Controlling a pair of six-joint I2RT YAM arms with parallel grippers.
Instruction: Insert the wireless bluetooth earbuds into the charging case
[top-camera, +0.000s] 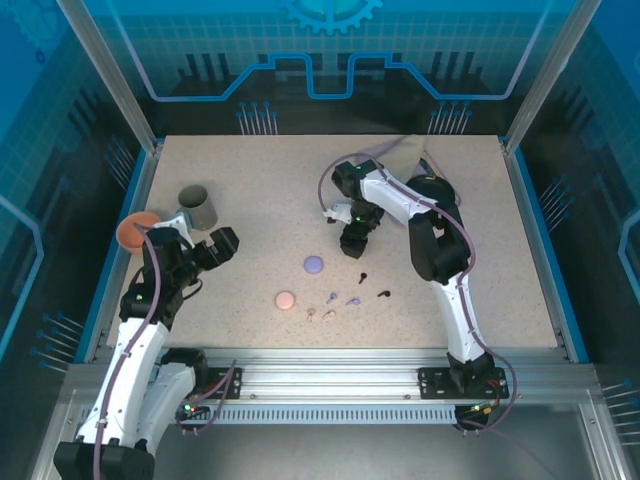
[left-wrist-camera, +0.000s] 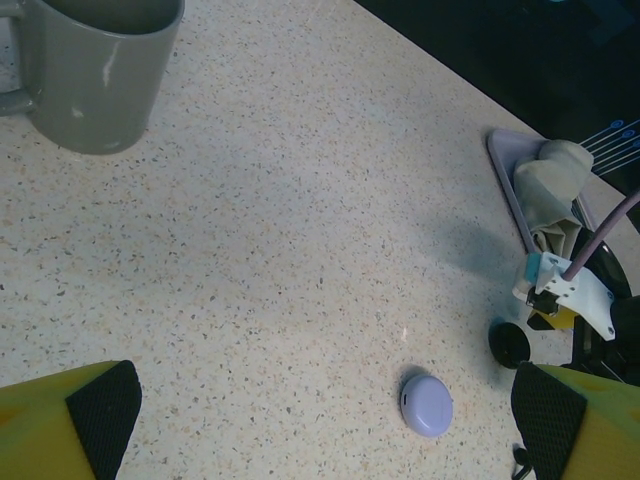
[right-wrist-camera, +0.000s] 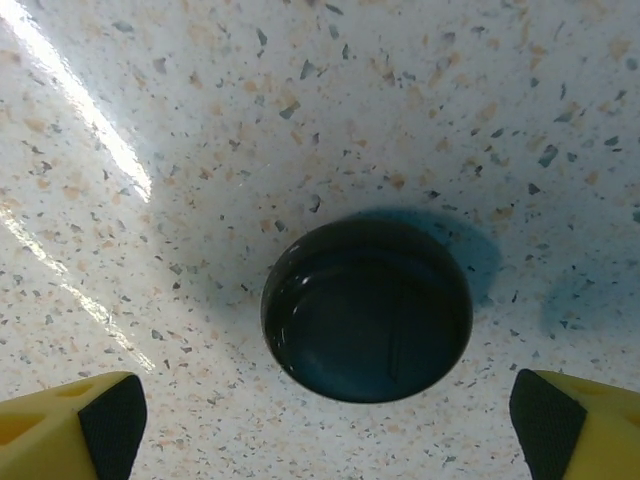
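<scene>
Above the black case (right-wrist-camera: 366, 310), right fingers (right-wrist-camera: 110, 425) spread clear of it; left fingers (left-wrist-camera: 100, 415) spread.

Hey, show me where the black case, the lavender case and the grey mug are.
black case (right-wrist-camera: 367, 310), right wrist view, centre of its glossy top.
lavender case (left-wrist-camera: 426, 405), left wrist view, middle of its rounded top.
grey mug (left-wrist-camera: 100, 85), left wrist view, on its outer wall.

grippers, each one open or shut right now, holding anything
left gripper: open, holding nothing
right gripper: open, empty, above the black case
</scene>
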